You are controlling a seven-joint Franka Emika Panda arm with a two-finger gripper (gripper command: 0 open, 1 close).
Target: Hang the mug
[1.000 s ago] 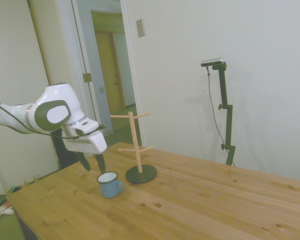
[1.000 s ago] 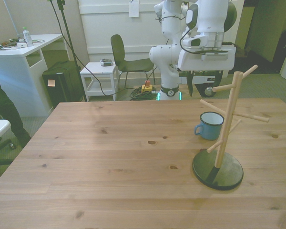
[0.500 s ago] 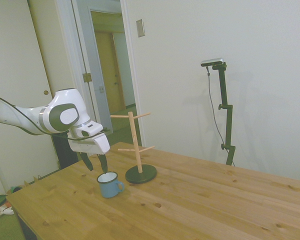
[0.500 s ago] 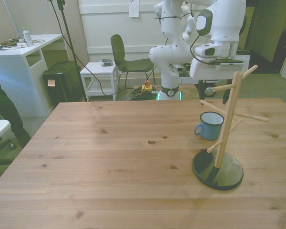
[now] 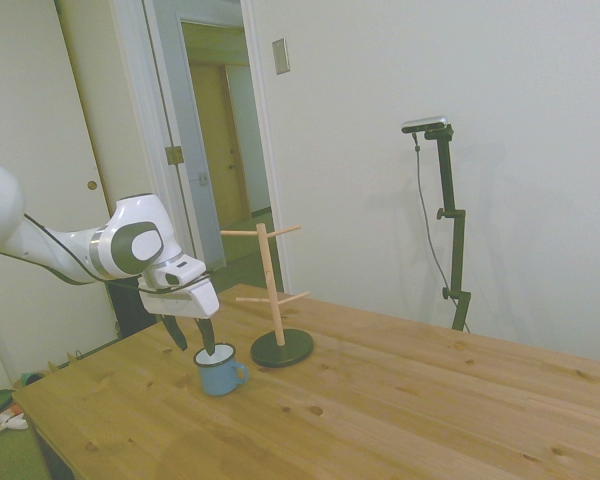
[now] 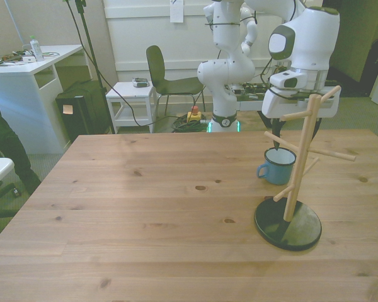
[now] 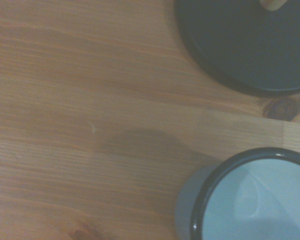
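My gripper (image 5: pixel 192 341), fingers spread, straddles the rim of the upright mug (image 5: pixel 219 369); one finger apparently inside.

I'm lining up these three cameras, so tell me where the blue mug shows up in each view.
Side view: the mug stands on the table left of centre, under the gripper.
Front view: mug at the front view's right, behind the rack.
Wrist view: mug, only partly in frame.
Shared landmark: the mug rack's dark round base.
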